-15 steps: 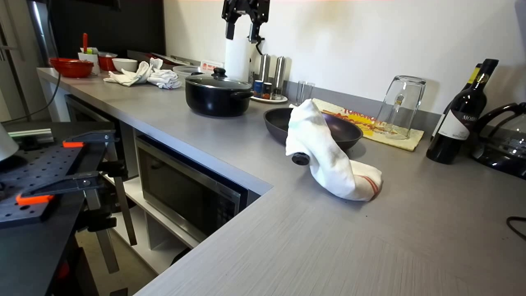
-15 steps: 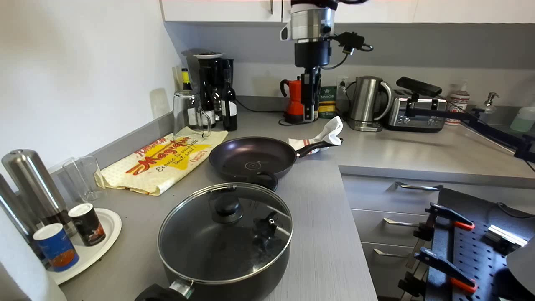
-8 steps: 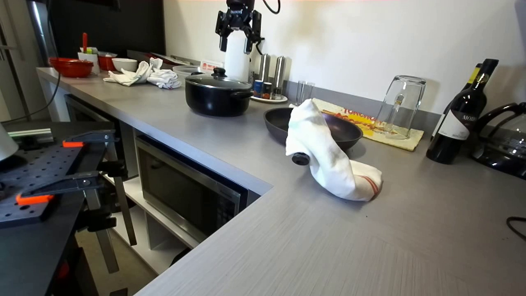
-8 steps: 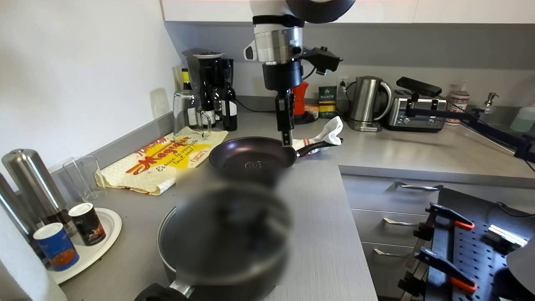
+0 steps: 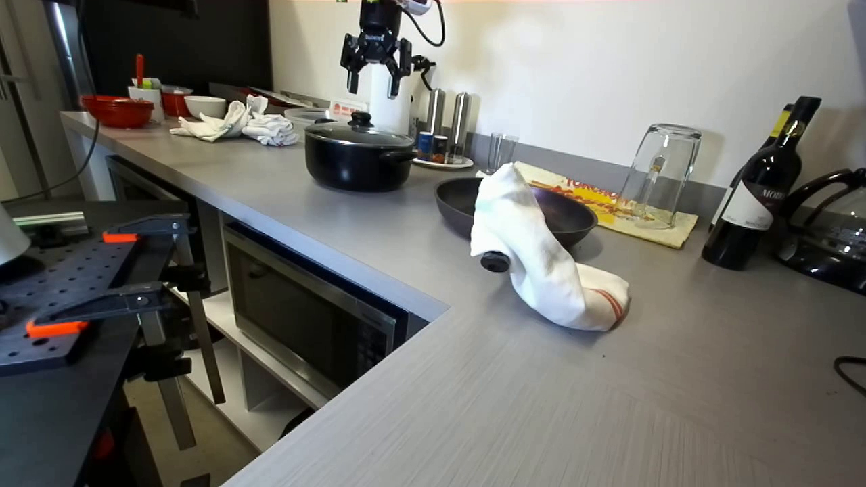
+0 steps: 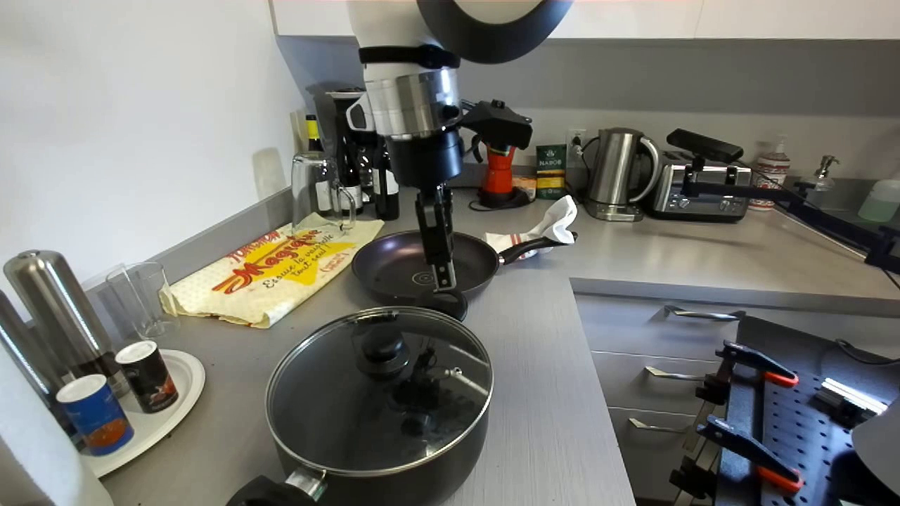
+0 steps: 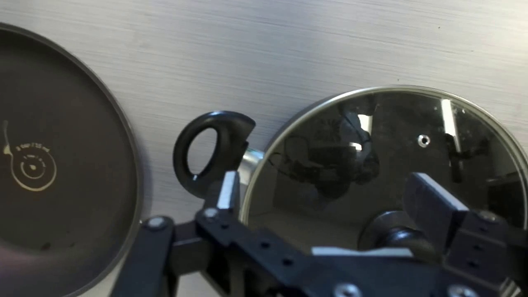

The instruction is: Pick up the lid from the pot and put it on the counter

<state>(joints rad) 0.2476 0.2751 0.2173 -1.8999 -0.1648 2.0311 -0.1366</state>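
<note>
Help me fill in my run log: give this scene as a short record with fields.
Cooking pot: black, on the grey counter
Glass lid: see-through, resting on the pot, not yet lifted
Gripper: open, holding nothing, in the air clear of the lid
Frying pan: on the counter, apart from the pot
Glass mug: upside down on a yellow printed cloth
</note>
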